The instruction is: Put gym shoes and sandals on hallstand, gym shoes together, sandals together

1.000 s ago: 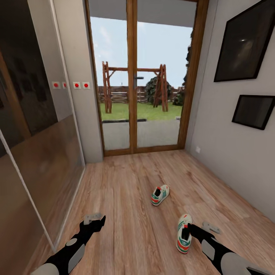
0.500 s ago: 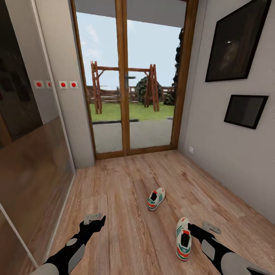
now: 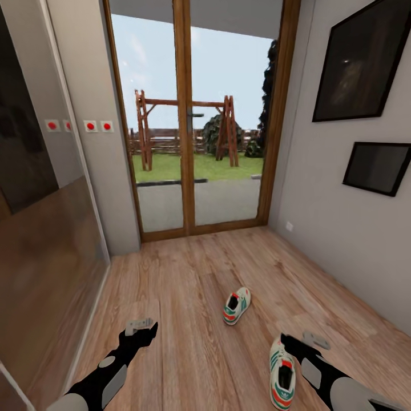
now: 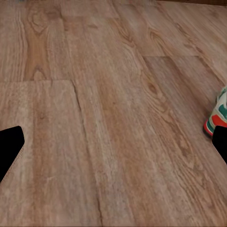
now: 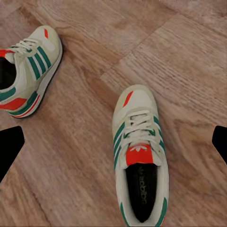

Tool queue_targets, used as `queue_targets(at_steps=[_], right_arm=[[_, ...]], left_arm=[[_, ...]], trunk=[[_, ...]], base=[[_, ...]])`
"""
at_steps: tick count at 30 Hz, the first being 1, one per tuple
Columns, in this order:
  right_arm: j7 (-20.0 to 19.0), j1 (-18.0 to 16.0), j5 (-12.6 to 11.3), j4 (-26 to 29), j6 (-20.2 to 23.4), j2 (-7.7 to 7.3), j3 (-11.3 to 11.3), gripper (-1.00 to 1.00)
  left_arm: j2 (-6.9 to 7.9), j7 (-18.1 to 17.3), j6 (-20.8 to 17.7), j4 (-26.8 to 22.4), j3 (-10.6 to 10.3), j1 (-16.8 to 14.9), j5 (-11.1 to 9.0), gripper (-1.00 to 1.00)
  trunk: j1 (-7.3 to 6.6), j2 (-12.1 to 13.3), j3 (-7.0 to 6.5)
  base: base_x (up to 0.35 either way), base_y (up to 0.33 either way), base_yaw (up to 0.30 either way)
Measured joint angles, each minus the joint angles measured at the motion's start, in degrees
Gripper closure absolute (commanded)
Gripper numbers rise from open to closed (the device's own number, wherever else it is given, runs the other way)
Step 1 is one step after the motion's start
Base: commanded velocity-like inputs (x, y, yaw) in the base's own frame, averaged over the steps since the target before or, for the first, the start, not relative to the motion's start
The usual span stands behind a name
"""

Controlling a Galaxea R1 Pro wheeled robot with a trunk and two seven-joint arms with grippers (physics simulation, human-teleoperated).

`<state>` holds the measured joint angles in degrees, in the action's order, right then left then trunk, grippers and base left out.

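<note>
- A narrow corridor is shown, with a wood-plank floor (image 3: pixel 188 285), a glazed double door (image 3: pixel 188 120) at the far end giving onto a garden with a wooden swing frame, a dark mirrored wardrobe on the left and two dark framed pictures (image 3: pixel 365 63) on the right wall.
- Both gym shoes are seen lying on the floor, well apart: the near shoe (image 3: pixel 282 378) just beside the right arm, the far shoe (image 3: pixel 237 305) further toward the door.
- No sandals and no shoe rack are seen in these pictures.
- The right end effector (image 5: pixel 113 142) is held released above the near shoe (image 5: pixel 140 156), with the fingers spread wide to either side and nothing grasped; the far shoe (image 5: pixel 28 71) lies off to one side.
- The left end effector (image 4: pixel 113 146) is also held released over bare planks, nothing grasped, with the tip of a shoe (image 4: pixel 216 116) at the edge of its view.
- A risk is judged: the near shoe lies lengthwise between the fingers, so a closing grip may catch the long axis or the soft collar, and the shoe could tilt or slip out.
- A second risk is judged: a steep descent could press the shoe against the floor or push it aside.
- Writing is seen on the insole of the near shoe, apparently "adidas", with a white trefoil mark on the red tongue.
</note>
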<state>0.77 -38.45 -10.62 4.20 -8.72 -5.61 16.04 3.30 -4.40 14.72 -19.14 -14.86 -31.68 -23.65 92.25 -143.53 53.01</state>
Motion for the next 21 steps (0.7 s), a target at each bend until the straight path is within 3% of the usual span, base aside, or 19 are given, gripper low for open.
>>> queue_targets(at_steps=[9, 16, 21], right_arm=[[0.0, 0.0, -0.04, 0.0, -0.02, -0.02, 0.0, -1.0], [0.0, 0.01, -0.04, 0.01, -0.01, -0.02, 0.0, -1.0], [0.0, 0.0, 0.02, 0.0, -0.01, 0.01, 0.0, -1.0]], left_arm=[[0.0, 0.0, 0.0, 0.0, 0.01, 0.0, 0.0, -1.0], [-0.01, -0.01, 0.01, 0.02, 0.01, -0.01, 0.0, -1.0], [0.0, 0.0, 0.0, 0.0, 0.01, 0.0, 0.0, -1.0]], trunk=[[0.03, 0.0, 0.0], [0.03, 0.0, 0.0], [0.03, 0.0, 0.0]], base=[[0.08, 0.011, -0.004], [0.003, 0.0, -0.178], [0.0, 0.0, -0.03]])
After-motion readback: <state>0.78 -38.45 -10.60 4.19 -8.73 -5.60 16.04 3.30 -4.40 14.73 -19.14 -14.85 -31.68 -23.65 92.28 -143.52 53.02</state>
